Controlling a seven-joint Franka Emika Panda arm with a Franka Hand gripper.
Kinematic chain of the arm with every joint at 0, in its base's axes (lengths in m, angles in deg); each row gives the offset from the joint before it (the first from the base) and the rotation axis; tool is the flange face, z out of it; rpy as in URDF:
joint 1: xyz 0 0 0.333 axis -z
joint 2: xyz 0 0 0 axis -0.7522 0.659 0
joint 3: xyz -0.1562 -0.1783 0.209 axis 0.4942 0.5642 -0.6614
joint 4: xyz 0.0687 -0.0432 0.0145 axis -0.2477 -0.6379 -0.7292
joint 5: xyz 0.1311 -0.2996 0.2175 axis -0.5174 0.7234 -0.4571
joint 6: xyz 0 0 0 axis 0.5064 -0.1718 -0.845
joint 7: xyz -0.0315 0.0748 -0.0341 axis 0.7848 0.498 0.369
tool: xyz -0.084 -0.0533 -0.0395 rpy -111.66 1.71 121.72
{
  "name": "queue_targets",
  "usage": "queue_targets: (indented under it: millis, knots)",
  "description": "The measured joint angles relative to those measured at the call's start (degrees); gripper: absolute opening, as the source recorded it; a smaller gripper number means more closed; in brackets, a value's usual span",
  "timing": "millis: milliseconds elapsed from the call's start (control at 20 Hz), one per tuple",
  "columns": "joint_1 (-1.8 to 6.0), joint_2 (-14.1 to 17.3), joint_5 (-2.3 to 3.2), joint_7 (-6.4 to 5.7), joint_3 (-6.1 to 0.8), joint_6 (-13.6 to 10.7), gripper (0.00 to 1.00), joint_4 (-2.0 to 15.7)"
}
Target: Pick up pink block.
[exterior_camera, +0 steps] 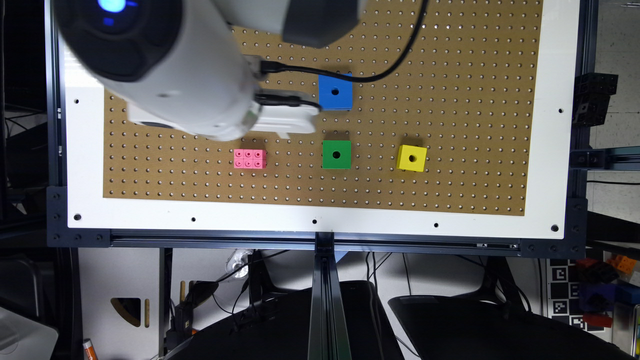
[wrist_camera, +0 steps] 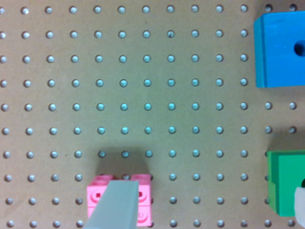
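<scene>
On a pegboard (exterior_camera: pixel 450 100) set inside a wider bordering panel (exterior_camera: pixel 555 125), a studded brick (exterior_camera: pixel 249 159), a centre cube (exterior_camera: pixel 336 154) and an end cube (exterior_camera: pixel 412 158) lie in a row, well apart, from the exterior view's left to its right. A fourth piece, the far cube (exterior_camera: pixel 335 92), sits in line with the centre cube, toward the top of that view, with a cable (exterior_camera: pixel 395 65) crossing its upper edge. The robot arm (exterior_camera: pixel 175 65) hangs over the board's upper left, above the brick in that view.
</scene>
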Motion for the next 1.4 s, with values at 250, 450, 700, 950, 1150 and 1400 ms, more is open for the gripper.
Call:
queue_targets:
  millis: [250,450,700,950,1150,1400]
  knots:
    - [2.72,1.90,0.00,2.70,0.00,-0.01,1.00,2.22]
    - [3.14,3.19,0.00,3.13,-0.01,-0.06,1.00,3.60]
    - [3.04,4.67,0.00,3.13,-0.30,0.36,1.00,3.88]
    - [3.03,10.67,0.00,3.13,-0.48,5.33,1.00,4.47]
    - [3.03,11.52,0.00,3.13,-0.60,5.17,1.00,5.75]
    - [3.02,14.99,0.00,3.12,-0.96,7.65,1.00,5.77]
